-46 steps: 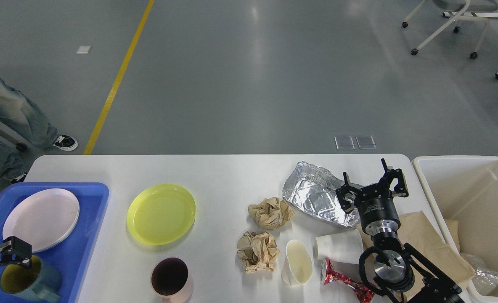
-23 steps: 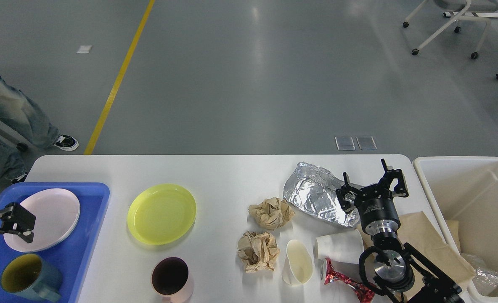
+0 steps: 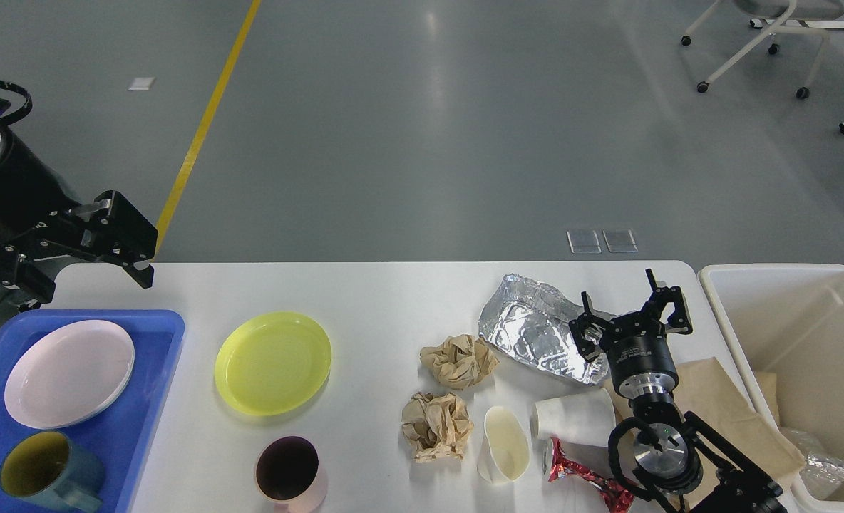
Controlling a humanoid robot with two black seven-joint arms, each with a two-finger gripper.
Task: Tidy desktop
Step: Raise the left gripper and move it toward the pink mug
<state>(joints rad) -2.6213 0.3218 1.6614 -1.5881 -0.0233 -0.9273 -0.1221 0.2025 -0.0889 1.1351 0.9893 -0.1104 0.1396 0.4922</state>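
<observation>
The white desktop (image 3: 379,292) carries dishes on its left half and litter on its right half. A yellow plate (image 3: 273,362) and a pink cup (image 3: 290,474) stand left of centre. Two crumpled brown paper balls (image 3: 459,360) (image 3: 436,426), crumpled foil (image 3: 536,335), two tipped white paper cups (image 3: 504,445) (image 3: 575,417) and a red wrapper (image 3: 586,481) lie to the right. My left gripper (image 3: 88,285) hangs open and empty, high above the table's far left corner. My right gripper (image 3: 627,303) is open and empty at the foil's right edge.
A blue tray (image 3: 147,385) at the left edge holds a white plate (image 3: 69,372) and a teal mug (image 3: 50,474). A beige bin (image 3: 739,335) stands off the right end with some litter inside. Brown paper (image 3: 728,413) lies under my right arm. Wheeled chair legs (image 3: 750,50) stand far back.
My left gripper has let go of the teal mug, which now stands in the tray, and has risen up and back to the far left. The right arm has not moved.
</observation>
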